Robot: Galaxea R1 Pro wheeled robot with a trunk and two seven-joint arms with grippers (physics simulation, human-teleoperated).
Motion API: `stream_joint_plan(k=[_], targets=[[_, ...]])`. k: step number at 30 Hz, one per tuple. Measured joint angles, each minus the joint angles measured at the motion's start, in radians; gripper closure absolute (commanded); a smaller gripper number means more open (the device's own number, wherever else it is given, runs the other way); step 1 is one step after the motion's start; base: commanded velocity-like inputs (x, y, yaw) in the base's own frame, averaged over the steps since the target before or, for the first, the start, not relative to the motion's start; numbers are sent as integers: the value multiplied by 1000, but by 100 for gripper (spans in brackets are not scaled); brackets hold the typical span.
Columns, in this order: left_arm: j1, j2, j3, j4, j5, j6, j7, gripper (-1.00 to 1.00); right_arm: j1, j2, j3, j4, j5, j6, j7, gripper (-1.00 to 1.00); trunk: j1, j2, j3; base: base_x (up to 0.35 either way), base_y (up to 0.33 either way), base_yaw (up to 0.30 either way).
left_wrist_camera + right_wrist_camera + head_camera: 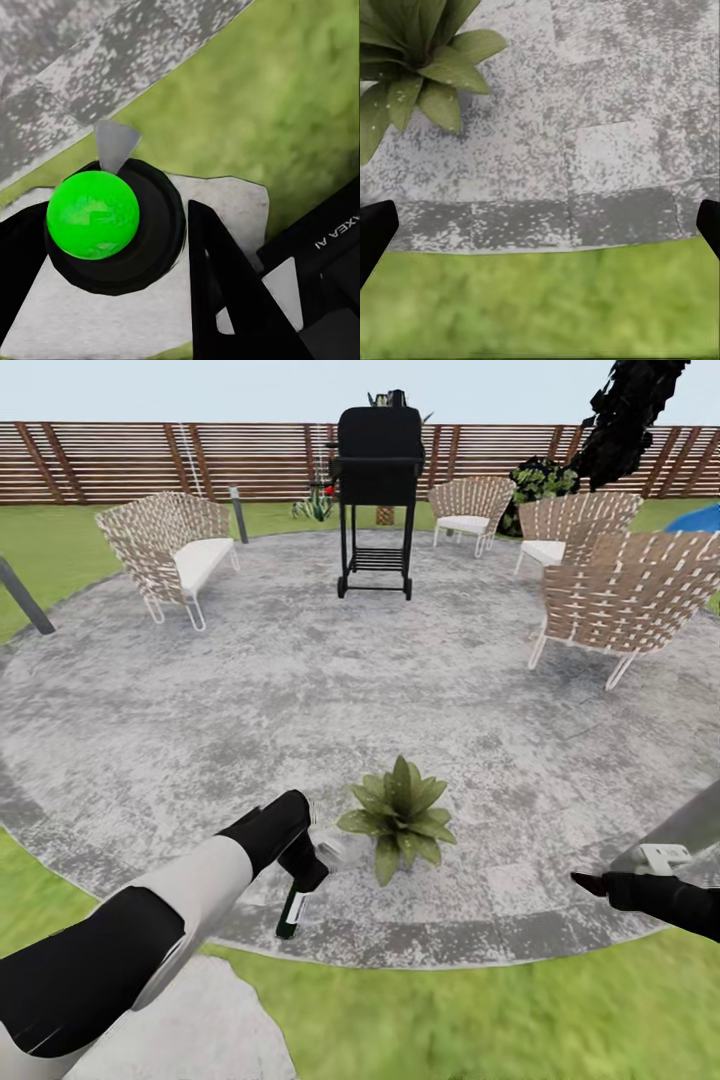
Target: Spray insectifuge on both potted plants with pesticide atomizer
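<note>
Left gripper [300,855] clamps pesticide atomizer [293,908] beside potted plant [398,815]; right gripper [540,225] spread wide.

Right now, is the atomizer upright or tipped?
Tipped: the atomizer hangs slanted in the left gripper, whitish head aimed at the potted plant.

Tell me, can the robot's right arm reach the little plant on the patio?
Probably yes. The right gripper is open and empty, and only bare patio lies between it and the potted plant. Nothing blocks the way.

head view high over patio [300,690], wrist views close, facing down, right sharing potted plant [398,815]
</note>
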Motion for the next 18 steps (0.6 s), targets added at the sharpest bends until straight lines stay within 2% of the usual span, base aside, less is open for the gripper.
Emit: stream_joint_plan(k=[5, 6, 9, 12, 14, 18], targets=[[6, 19, 0, 7, 1, 0, 7, 100, 0, 0, 0, 0, 0, 0, -1, -100, 0, 0, 0, -12, 309, -230], [14, 34, -1, 8, -4, -1, 15, 100, -1, 0, 0, 0, 0, 0, -2, -100, 0, 0, 0, -3, 309, -255], [19, 57, 2, 8, 1, 0, 22, 100, -1, -1, -3, 0, 0, 1, -4, -100, 0, 0, 0, -2, 309, -260], [22, 86, 7, 8, 1, 0, 25, 100, -2, -1, -60, 0, 1, 1, -4, -100, 0, 0, 0, 0, 309, -263], [22, 93, 9, 8, 2, 0, 26, 100, -4, -1, -90, 0, 1, 1, -3, -100, 0, 0, 0, 0, 309, -207], [23, 100, 13, 7, 5, 1, 26, 100, -6, 0, -116, 0, 1, 1, -3, -100, 0, 0, 0, 0, 309, -67]])
